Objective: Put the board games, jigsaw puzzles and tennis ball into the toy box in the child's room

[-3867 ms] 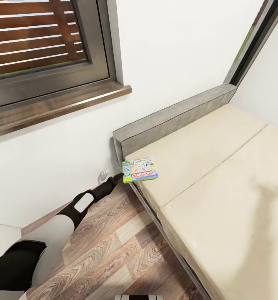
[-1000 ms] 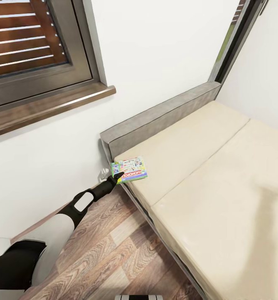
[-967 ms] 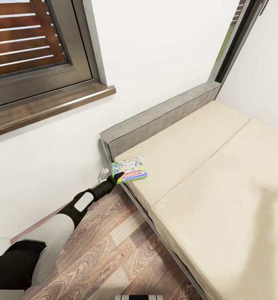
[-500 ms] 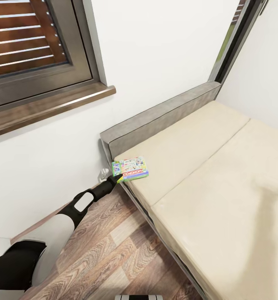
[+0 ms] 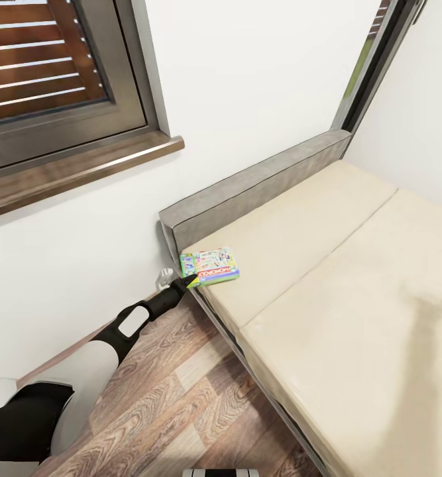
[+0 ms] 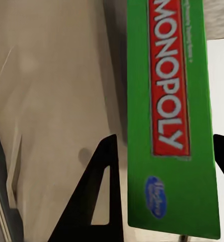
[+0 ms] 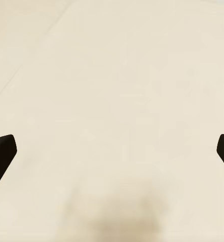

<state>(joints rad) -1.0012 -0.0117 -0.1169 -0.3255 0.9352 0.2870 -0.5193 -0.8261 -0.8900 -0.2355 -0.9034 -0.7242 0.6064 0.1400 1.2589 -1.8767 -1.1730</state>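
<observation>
A green-edged Monopoly board game (image 5: 209, 266) lies at the corner of the bed (image 5: 340, 278), just below the grey headboard. My left gripper (image 5: 186, 283) reaches it from the floor side. In the left wrist view its black fingers (image 6: 99, 201) bracket the box's green side (image 6: 167, 116) across its thickness, with hardly any gap. My right gripper (image 7: 112, 146) is open above the bare beige sheet, with nothing between its fingertips. The table, toy box, jigsaw puzzles and tennis ball are out of view.
The low grey headboard (image 5: 254, 189) runs along the white wall behind the box. A dark window sill (image 5: 81, 169) juts out at upper left. Wood-plank floor (image 5: 181, 397) lies between me and the bed frame.
Since 3.9 s ago the camera has shifted. Over the last second the Monopoly box has turned and slid slightly right, away from the bed's corner edge, with the left gripper at its near end.
</observation>
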